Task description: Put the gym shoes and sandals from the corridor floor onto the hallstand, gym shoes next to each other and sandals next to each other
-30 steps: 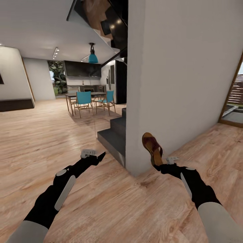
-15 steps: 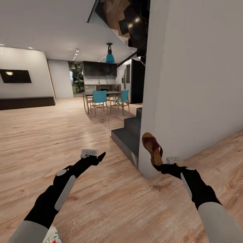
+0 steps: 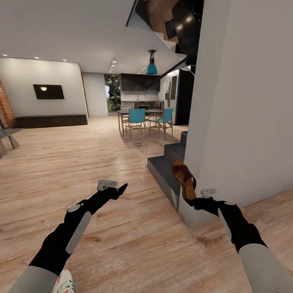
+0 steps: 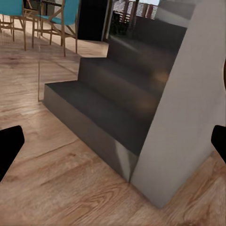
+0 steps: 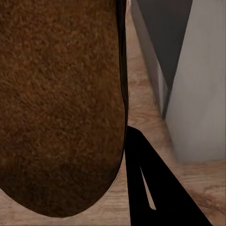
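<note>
Sandal (image 3: pixel 184 179): we carry one in our right gripper (image 3: pixel 194 200), which pinches it at one end, upright and clear of the floor (image 3: pixel 134 228); the right wrist view shows its brown footbed (image 5: pixel 61 103) against a black finger (image 5: pixel 150 183).
Left gripper (image 3: pixel 118 188): we hold it spread with nothing between its fingers, pointed toward the dark steps (image 4: pixel 103 108).
Gym shoe (image 3: pixel 63 283): one white toe shows at the head view's bottom edge, on the floor.
Progress: we judge one sandal picked, none placed; the rack is not in sight.
Left to do: find the rack, set this sandal down, fetch the other three.
</note>
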Robot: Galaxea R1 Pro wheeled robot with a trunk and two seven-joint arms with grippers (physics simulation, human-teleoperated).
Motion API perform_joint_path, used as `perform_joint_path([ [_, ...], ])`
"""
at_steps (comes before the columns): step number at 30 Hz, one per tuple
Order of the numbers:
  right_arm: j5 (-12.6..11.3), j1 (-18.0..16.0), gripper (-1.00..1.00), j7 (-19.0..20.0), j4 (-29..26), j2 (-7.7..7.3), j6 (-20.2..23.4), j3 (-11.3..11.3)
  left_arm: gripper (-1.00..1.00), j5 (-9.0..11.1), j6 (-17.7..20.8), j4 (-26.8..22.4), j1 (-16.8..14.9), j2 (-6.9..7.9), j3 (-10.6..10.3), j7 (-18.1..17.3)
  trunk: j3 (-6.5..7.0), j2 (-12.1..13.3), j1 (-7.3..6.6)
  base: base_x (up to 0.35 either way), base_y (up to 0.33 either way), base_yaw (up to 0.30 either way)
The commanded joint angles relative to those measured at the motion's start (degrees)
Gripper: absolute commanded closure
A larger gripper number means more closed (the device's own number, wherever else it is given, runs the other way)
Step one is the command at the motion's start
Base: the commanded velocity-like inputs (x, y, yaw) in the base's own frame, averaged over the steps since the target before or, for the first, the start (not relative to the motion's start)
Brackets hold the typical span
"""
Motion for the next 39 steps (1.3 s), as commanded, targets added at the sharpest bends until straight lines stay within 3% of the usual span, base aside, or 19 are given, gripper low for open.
perform_joint_path([
  [1,0.3,0.0,1.0,0.4,-0.1,0.01,0.3,-0.2,-1.0,0.6,0.4,0.0,-0.1,0.03,-0.1,0.0,-0.08,0.0,0.01,0.231,-0.212,0.292],
  [22,0.3,0.0,1.0,0.4,-0.2,-0.01,0.3,-0.2,-1.0,0.7,0.4,0.0,-0.1,0.03,0.0,0.0,-0.52,0.0,0.01,0.038,-0.032,0.292],
  [39,0.3,0.0,1.0,0.4,-0.2,-0.01,0.3,-0.2,-1.0,0.7,0.4,0.0,-0.1,0.03,0.0,0.0,-0.87,0.0,0.01,0.218,-0.201,0.292],
])
